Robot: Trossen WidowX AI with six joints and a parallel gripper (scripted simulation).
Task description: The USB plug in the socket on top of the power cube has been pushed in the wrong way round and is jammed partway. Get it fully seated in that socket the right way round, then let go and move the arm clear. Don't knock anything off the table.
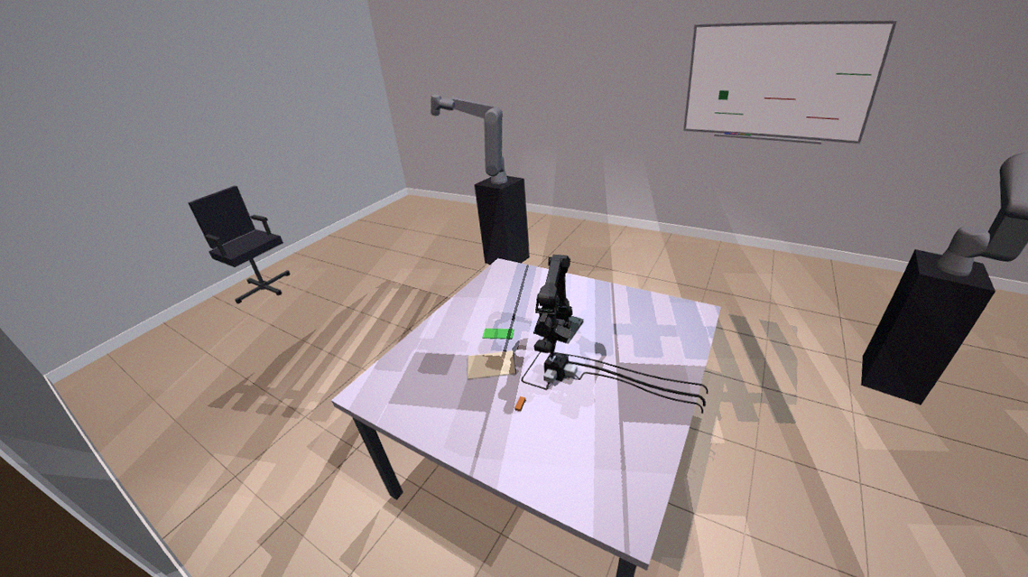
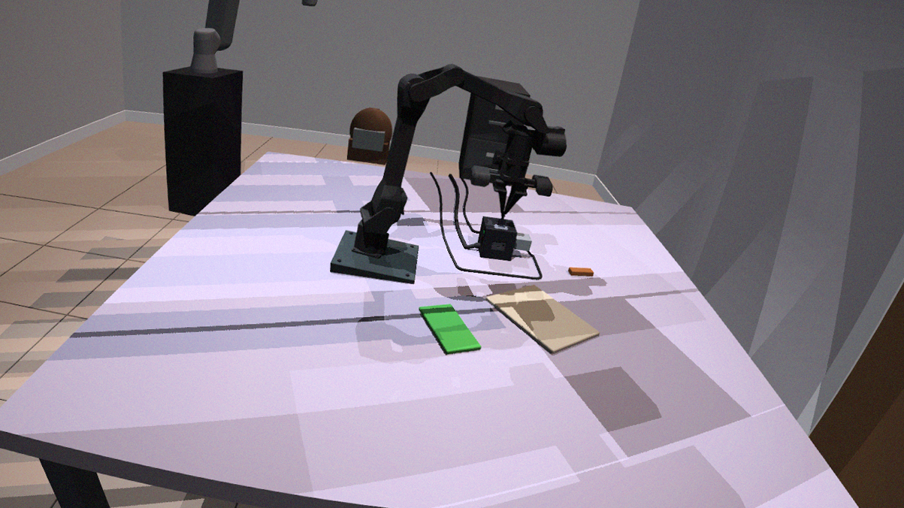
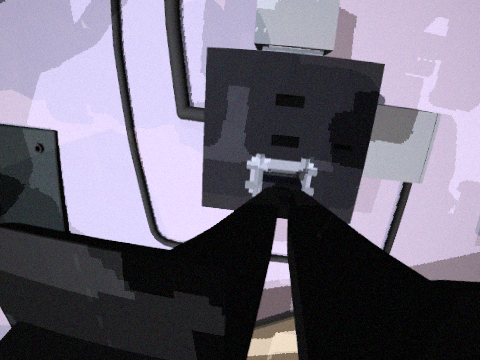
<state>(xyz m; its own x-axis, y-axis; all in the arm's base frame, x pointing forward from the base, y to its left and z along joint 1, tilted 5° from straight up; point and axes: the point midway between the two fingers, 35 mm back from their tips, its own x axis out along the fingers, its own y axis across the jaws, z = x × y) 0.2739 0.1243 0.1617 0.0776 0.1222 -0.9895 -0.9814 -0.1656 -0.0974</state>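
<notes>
The black power cube (image 1: 557, 364) (image 2: 497, 240) (image 3: 310, 122) stands on the table, its top towards the wrist camera. A silver-rimmed socket (image 3: 256, 181) shows near the lower edge of its top in the wrist view. My gripper (image 1: 553, 352) (image 2: 503, 215) (image 3: 283, 201) points down at this socket, fingertips just above it and nearly together, shut on the USB plug. The fingertips hide most of the plug, so I cannot tell its facing or how deep it sits.
Light grey adapters (image 3: 297, 25) (image 3: 400, 145) stick out of two cube sides. Black cables (image 2: 496, 271) (image 3: 125, 100) run around it. An orange block (image 1: 519, 403) (image 2: 580, 271), a tan board (image 1: 490, 364) (image 2: 544, 320) and a green slab (image 1: 497, 333) (image 2: 449, 328) lie nearby.
</notes>
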